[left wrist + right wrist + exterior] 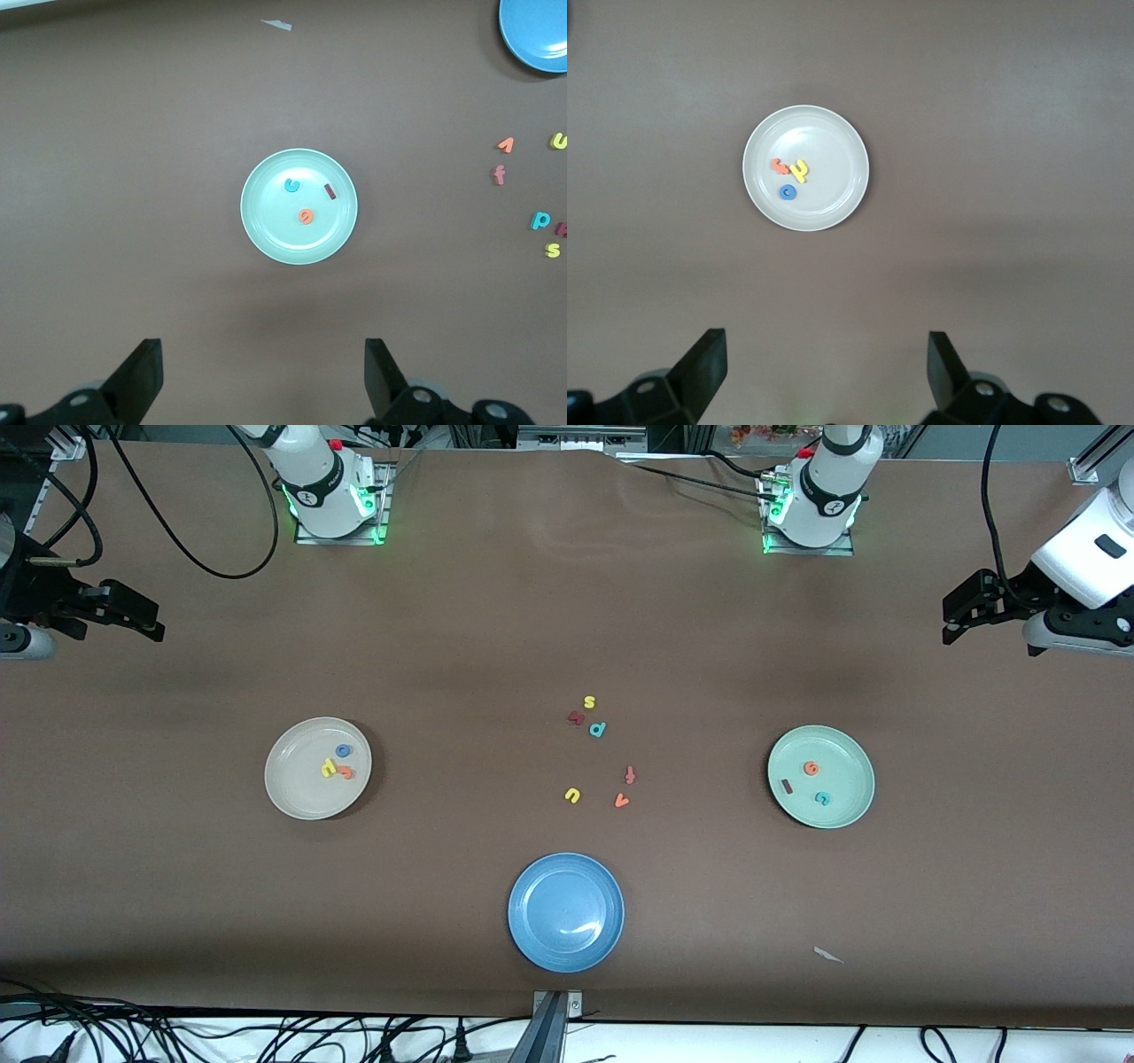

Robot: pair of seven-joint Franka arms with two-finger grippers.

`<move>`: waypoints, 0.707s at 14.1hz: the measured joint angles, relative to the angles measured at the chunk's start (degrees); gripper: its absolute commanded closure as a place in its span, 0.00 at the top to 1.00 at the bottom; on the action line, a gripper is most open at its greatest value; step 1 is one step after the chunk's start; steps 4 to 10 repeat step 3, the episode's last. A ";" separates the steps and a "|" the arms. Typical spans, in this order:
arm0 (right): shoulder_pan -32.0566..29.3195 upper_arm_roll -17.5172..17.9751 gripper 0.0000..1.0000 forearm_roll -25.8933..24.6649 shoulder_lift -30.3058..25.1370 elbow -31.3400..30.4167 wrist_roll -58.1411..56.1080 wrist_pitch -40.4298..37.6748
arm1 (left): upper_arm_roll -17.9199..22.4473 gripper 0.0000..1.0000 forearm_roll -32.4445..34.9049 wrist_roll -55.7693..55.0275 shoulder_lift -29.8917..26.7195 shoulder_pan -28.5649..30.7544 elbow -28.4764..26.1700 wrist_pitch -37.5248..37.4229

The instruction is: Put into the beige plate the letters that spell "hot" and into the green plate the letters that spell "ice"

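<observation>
The beige plate (297, 784) lies toward the right arm's end and holds the yellow h (329, 768), blue o (343, 750) and orange t (345, 772). In the right wrist view the beige plate (833, 142) sits well ahead of my open, empty right gripper (827, 350). The green plate (846, 766) lies toward the left arm's end and holds the orange e (811, 768), dark red i (787, 786) and teal c (823, 799). My left gripper (264, 354) is open and empty, with the green plate (266, 235) ahead of it. Both grippers (158, 624) (950, 622) hang over the table's ends.
An empty blue plate (566, 911) sits near the front edge. Loose letters lie mid-table: yellow s (589, 702), a dark red letter (576, 717), teal p (598, 730), red f (630, 775), yellow u (572, 795), an orange letter (621, 802). A white scrap (828, 955) lies near the front.
</observation>
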 measured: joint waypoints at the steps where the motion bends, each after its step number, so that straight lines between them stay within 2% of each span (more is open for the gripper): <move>1: 0.00 0.00 1.00 0.00 0.00 0.00 0.00 0.00 | 0.09 1.00 0.00 0.00 -0.01 0.00 0.00 0.00; 10: -0.01 0.00 1.00 0.00 0.00 0.00 0.00 0.00 | 0.25 1.00 0.00 0.00 -0.01 0.06 0.00 0.00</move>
